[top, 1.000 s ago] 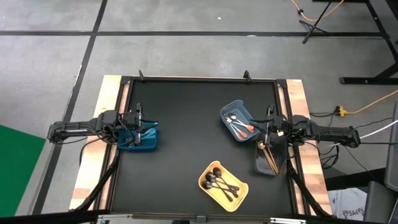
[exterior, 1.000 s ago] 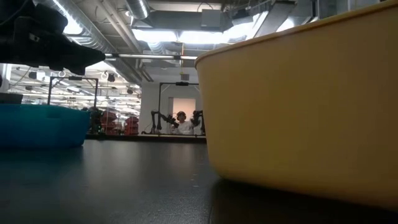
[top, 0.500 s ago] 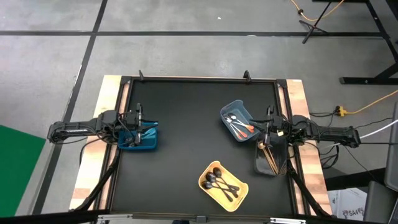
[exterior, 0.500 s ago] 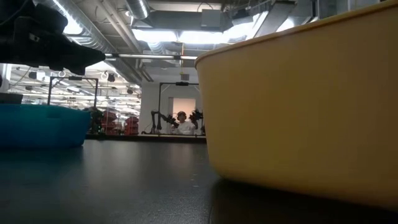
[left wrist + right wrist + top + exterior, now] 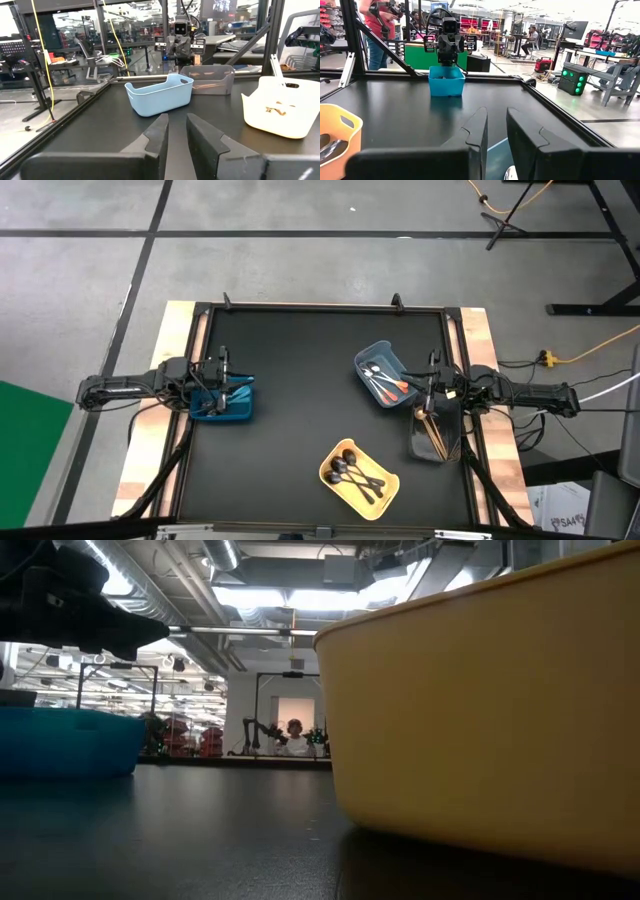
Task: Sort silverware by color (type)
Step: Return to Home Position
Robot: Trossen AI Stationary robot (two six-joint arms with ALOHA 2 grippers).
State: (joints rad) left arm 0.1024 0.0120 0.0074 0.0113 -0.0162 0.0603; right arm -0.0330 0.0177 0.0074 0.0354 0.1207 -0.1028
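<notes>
left end effector [image 5: 177,122] hangs at the left edge of the worktop [image 5: 300,360], right over the dark blue bin [image 5: 446,80]. its fingers are drawn close together with only a thin slit between them, and they hold nothing. right end effector [image 5: 496,117] mirrors it at the right edge, between the pale blue bin [image 5: 160,94] and the grey bin [image 5: 207,79], fingers likewise nearly together and empty.

by the look of it the sorting is finished. the high view shows no spoon lying loose on the black worktop; every one in view sits in a bin. the black spoons [image 5: 352,470] lie in the yellow bin [image 5: 480,710] at the near edge, a little right of centre. the silver spoons with orange handles [image 5: 385,383] lie in the pale blue bin, right of centre and farther back. the tan spoons [image 5: 438,438] lie in the grey bin at the right. what the dark blue bin holds is mostly hidden under the left arm, so its share cannot be checked. nothing seems left but for both arms to settle at their resting places at the sides.

no brand or label can be read on the bins, spoons or arms. a carton [image 5: 565,502] on the floor off the near right corner carries print too small to make out.
</notes>
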